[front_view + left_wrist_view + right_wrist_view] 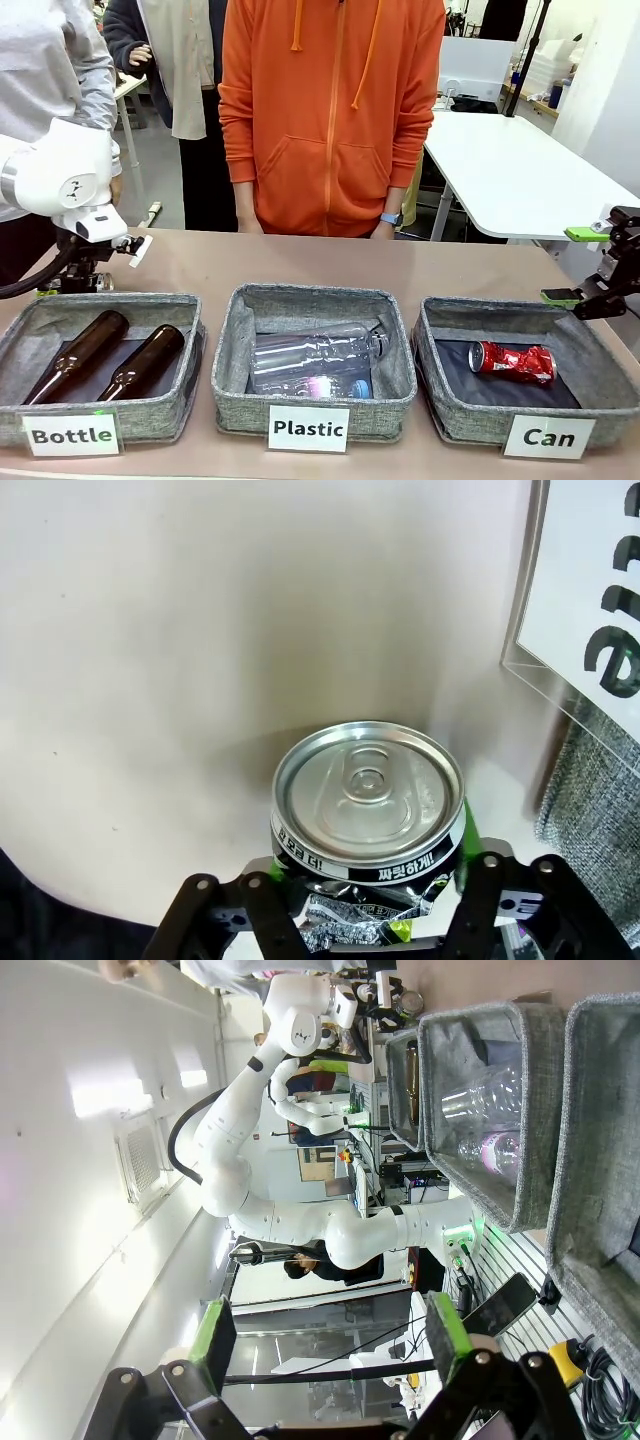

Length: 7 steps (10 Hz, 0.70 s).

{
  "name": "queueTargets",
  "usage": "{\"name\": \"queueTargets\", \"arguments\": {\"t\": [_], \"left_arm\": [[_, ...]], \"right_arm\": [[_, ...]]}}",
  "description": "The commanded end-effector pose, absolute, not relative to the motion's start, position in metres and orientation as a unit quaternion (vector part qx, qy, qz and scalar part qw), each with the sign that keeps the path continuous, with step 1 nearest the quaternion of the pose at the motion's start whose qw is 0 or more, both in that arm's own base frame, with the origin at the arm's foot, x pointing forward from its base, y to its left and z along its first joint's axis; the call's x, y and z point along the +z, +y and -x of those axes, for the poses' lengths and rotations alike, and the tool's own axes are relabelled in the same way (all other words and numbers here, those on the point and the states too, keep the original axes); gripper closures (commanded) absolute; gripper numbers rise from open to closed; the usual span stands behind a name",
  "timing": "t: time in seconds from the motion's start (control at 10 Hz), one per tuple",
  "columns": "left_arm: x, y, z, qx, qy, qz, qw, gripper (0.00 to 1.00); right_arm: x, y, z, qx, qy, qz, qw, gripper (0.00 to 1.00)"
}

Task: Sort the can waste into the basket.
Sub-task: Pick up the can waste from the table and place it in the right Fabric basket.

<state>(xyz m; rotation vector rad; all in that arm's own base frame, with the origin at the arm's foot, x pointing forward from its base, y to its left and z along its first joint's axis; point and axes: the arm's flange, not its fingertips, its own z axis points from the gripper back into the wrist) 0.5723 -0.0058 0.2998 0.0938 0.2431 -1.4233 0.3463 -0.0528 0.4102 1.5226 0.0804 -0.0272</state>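
Pinching the black and silver can (368, 815) between its green pads (468, 832), the left gripper (370, 920) had its jaws closed on the crumpled body just below the silver top, beside the "Bottle" basket (100, 365). Thin, dented metal looked light, slick and easily crushed further; a hold across the mid-body seemed safest. The right gripper (330, 1345) stood spread, empty. A red can (512, 360) already lay in the "Can" basket (520, 405).
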Motion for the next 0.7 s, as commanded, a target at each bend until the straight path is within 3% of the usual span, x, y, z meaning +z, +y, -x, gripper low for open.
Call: {"name": "queueTargets", "arguments": {"t": [0.0, 0.6], "left_arm": [[0.2923, -0.0078, -0.5727, -0.641, 0.135, -0.048, 0.754, 1.00], [0.2934, -0.0057, -0.5727, -0.642, 0.134, -0.047, 0.753, 1.00]], "right_arm": [[0.4110, -0.0560, -0.3458, 0.000, 0.034, -0.691, 0.722, 0.00], [0.4110, -0.0560, -0.3458, 0.000, 0.034, -0.691, 0.722, 0.00]]}}
